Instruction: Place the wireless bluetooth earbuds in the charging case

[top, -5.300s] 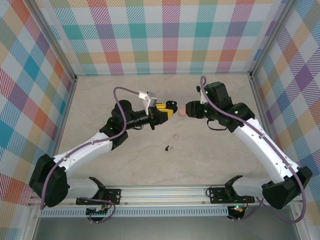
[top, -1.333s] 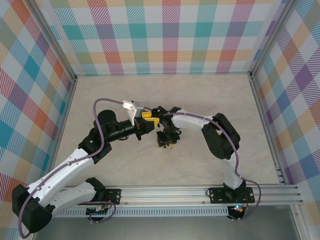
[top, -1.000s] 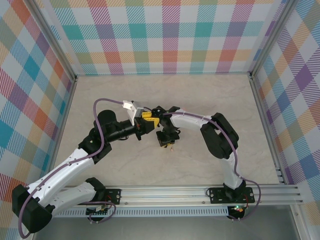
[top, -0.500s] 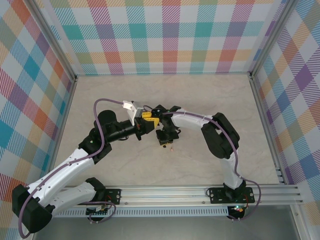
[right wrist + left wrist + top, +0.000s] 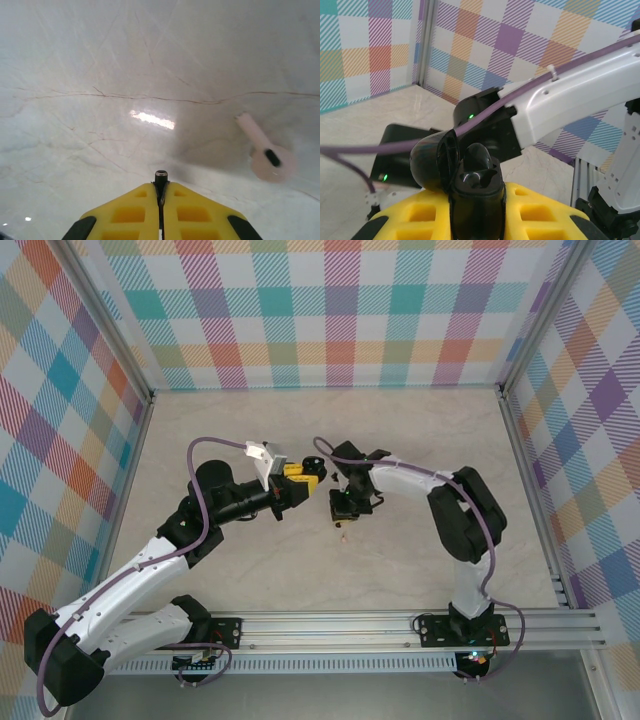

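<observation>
Pinching black earbud (image 5: 160, 175) in right gripper (image 5: 160, 188), left gripper (image 5: 477, 202) clamped on charging case (image 5: 472, 172)

Earbud (image 5: 265, 152) on table (image 5: 100, 75) beside right gripper (image 5: 160, 192)

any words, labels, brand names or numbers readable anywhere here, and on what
No readable text in any view.
On the black charging case in the left end effector: plain, no logo showing.
On the pink earbud on the table: only a dark oval, no letters.
On the black earbud in the right end effector: unmarked tip.
</observation>
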`<act>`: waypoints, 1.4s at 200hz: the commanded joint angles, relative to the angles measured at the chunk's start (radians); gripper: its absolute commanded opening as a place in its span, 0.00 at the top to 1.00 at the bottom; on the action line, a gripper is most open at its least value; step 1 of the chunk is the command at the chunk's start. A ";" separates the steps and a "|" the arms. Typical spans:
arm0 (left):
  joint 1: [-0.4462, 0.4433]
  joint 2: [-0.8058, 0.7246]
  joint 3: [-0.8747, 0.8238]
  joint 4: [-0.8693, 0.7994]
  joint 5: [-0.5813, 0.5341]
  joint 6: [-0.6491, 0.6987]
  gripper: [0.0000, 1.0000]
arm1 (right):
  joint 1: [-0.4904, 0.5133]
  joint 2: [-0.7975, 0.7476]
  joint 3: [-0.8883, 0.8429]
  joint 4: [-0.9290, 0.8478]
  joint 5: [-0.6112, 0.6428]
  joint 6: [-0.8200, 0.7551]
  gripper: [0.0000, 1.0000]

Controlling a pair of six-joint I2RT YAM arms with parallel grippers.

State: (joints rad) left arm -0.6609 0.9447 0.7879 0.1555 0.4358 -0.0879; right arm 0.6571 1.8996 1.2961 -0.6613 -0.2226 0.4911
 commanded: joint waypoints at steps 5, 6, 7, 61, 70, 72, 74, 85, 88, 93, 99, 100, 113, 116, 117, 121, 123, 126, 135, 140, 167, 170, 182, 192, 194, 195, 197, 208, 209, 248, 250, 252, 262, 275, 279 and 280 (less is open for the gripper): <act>-0.012 -0.009 -0.006 0.012 0.003 0.011 0.81 | -0.055 -0.105 -0.054 0.053 -0.044 0.019 0.90; -0.012 -0.008 -0.005 0.012 0.004 0.011 0.80 | -0.058 -0.108 -0.056 0.053 -0.043 0.019 0.90; -0.011 -0.009 -0.005 0.012 0.004 0.011 0.81 | -0.061 -0.110 -0.058 0.053 -0.043 0.018 0.90; -0.011 0.001 -0.001 0.019 0.009 0.010 0.80 | -0.195 -0.222 -0.210 0.030 -0.011 -0.001 0.90; -0.012 0.003 -0.001 0.021 0.010 0.010 0.80 | -0.214 -0.233 -0.235 0.026 -0.008 0.003 0.90; -0.012 0.003 0.000 0.022 0.011 0.010 0.80 | -0.216 -0.235 -0.242 0.028 -0.008 0.003 0.90; -0.012 0.003 0.000 0.022 0.012 0.008 0.80 | -0.217 -0.236 -0.244 0.028 -0.008 0.003 0.90; -0.011 0.004 0.000 0.024 0.012 0.008 0.80 | -0.227 -0.246 -0.270 0.032 0.006 0.012 0.90; -0.012 0.005 0.000 0.025 0.012 0.008 0.80 | -0.228 -0.247 -0.276 0.030 0.011 0.014 0.89; -0.012 0.005 0.000 0.026 0.012 0.008 0.80 | -0.230 -0.250 -0.286 0.030 0.019 0.018 0.89; -0.012 0.008 0.000 0.027 0.012 0.008 0.80 | -0.232 -0.248 -0.294 0.028 0.026 0.021 0.89; -0.012 0.008 0.000 0.027 0.012 0.007 0.80 | -0.232 -0.248 -0.294 0.028 0.026 0.021 0.89; -0.012 0.011 0.000 0.030 0.014 0.006 0.80 | -0.232 -0.243 -0.307 0.027 0.044 0.029 0.89; -0.012 0.013 -0.001 0.030 0.014 0.005 0.80 | -0.232 -0.241 -0.309 0.026 0.048 0.029 0.89; -0.012 0.013 -0.001 0.030 0.014 0.005 0.80 | -0.232 -0.241 -0.309 0.026 0.048 0.029 0.89; -0.012 0.013 -0.001 0.031 0.015 0.005 0.80 | -0.232 -0.238 -0.312 0.026 0.054 0.031 0.89; -0.012 0.015 0.000 0.032 0.015 0.006 0.80 | -0.231 -0.235 -0.314 0.025 0.058 0.033 0.89; -0.012 0.014 0.000 0.032 0.015 0.005 0.80 | -0.232 -0.234 -0.315 0.023 0.063 0.033 0.89; -0.012 0.016 0.000 0.032 0.017 0.005 0.80 | -0.232 -0.227 -0.316 0.017 0.076 0.036 0.89; -0.011 0.014 0.001 0.030 0.017 0.006 0.80 | -0.231 -0.225 -0.316 0.013 0.082 0.035 0.88; -0.012 0.016 0.002 0.026 0.018 0.006 0.80 | -0.232 -0.230 -0.309 -0.009 0.117 0.026 0.79; -0.012 0.017 0.003 0.026 0.018 0.006 0.80 | -0.232 -0.231 -0.308 -0.012 0.119 0.025 0.79; -0.012 0.016 0.003 0.027 0.019 0.005 0.80 | -0.232 -0.234 -0.299 -0.029 0.137 0.016 0.76; -0.012 0.018 0.004 0.027 0.018 0.006 0.80 | -0.232 -0.235 -0.291 -0.043 0.151 0.006 0.73; -0.012 0.018 0.004 0.027 0.018 0.006 0.80 | -0.232 -0.235 -0.289 -0.045 0.154 0.005 0.73; -0.012 0.018 0.004 0.027 0.018 0.005 0.80 | -0.232 -0.236 -0.289 -0.046 0.154 0.005 0.72; -0.012 0.017 0.005 0.027 0.018 0.005 0.80 | -0.232 -0.237 -0.288 -0.048 0.156 0.003 0.72; -0.012 0.019 0.005 0.028 0.020 0.005 0.80 | -0.232 -0.237 -0.280 -0.058 0.165 -0.007 0.70; -0.012 0.020 0.005 0.027 0.020 0.005 0.80 | -0.231 -0.237 -0.279 -0.062 0.166 -0.007 0.70; -0.012 0.020 0.006 0.022 0.018 0.007 0.80 | -0.231 -0.244 -0.261 -0.072 0.117 -0.054 0.71; -0.012 0.019 0.006 0.022 0.018 0.007 0.80 | -0.232 -0.243 -0.261 -0.072 0.113 -0.057 0.71; -0.011 0.019 0.006 0.022 0.018 0.007 0.80 | -0.232 -0.243 -0.259 -0.070 0.111 -0.060 0.71; -0.012 0.020 0.006 0.022 0.019 0.007 0.80 | -0.231 -0.244 -0.259 -0.070 0.108 -0.070 0.72; -0.012 0.020 0.006 0.022 0.017 0.007 0.80 | -0.232 -0.242 -0.252 -0.070 0.115 -0.083 0.76; -0.010 0.020 0.005 0.022 0.017 0.007 0.80 | -0.232 -0.239 -0.246 -0.073 0.116 -0.088 0.77; -0.011 0.019 0.005 0.022 0.017 0.007 0.80 | -0.232 -0.239 -0.246 -0.073 0.116 -0.088 0.77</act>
State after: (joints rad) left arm -0.6609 0.9611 0.7879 0.1577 0.4362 -0.0879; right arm 0.4252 1.6817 1.0142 -0.7021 -0.0902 0.4522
